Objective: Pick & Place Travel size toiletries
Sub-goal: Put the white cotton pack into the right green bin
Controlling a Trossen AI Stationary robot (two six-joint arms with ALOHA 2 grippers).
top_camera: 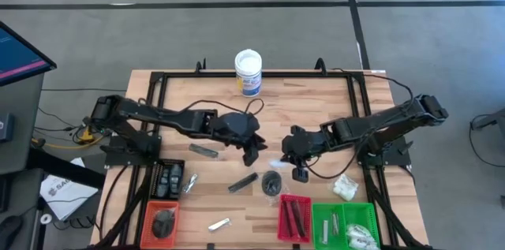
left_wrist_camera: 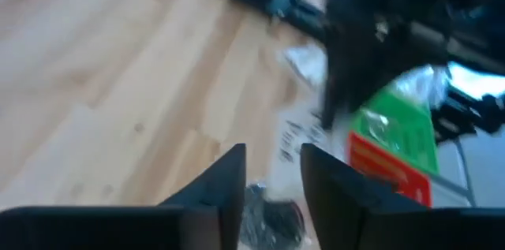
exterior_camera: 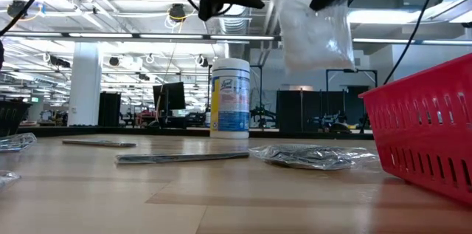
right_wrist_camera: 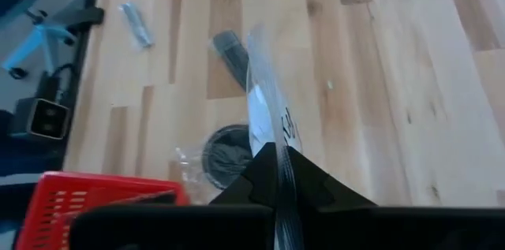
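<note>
Packet pinched thin-edge in right gripper jaws, left gripper jaws narrowly parted, empty; could slip onto counter.

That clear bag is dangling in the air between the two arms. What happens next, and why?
Probably the right gripper, shut on the clear packet, carries it to the green tray, which already holds similar packets. The left gripper has its fingers parted, off the packet.
</note>
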